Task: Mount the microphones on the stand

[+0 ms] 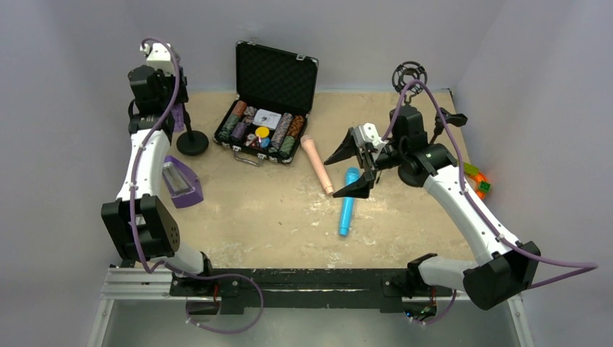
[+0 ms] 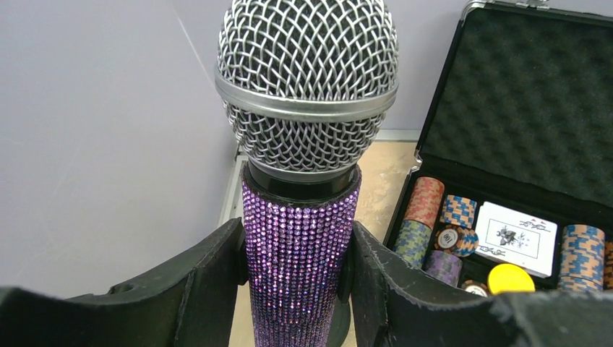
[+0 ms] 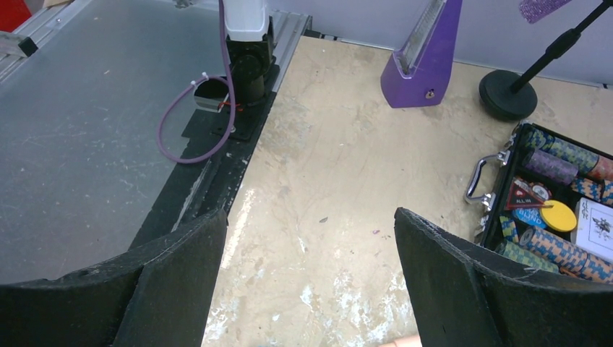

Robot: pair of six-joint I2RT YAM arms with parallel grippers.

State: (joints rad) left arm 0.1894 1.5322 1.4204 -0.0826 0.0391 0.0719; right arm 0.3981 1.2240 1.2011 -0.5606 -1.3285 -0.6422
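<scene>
My left gripper (image 2: pixel 298 249) is shut on the glittery purple microphone (image 2: pixel 298 289), held upright with its grey mesh head (image 2: pixel 307 79) on top. In the top view this gripper (image 1: pixel 176 110) is at the far left, over the black round-based stand (image 1: pixel 192 142). The pale pink microphone (image 1: pixel 316 163) and the bright blue microphone (image 1: pixel 348 201) lie on the table in the middle. My right gripper (image 1: pixel 353 170) is open and empty, high above the table. The right wrist view shows its open gripper (image 3: pixel 311 246) over bare table, with the pink tip (image 3: pixel 405 341) at the bottom edge.
An open black case of poker chips (image 1: pixel 266 108) sits at the back centre. A purple wedge-shaped object (image 1: pixel 181 181) lies near the left arm. A second stand with a round shock mount (image 1: pixel 410 76) is at the back right. Small coloured items (image 1: pixel 478 181) lie by the right wall.
</scene>
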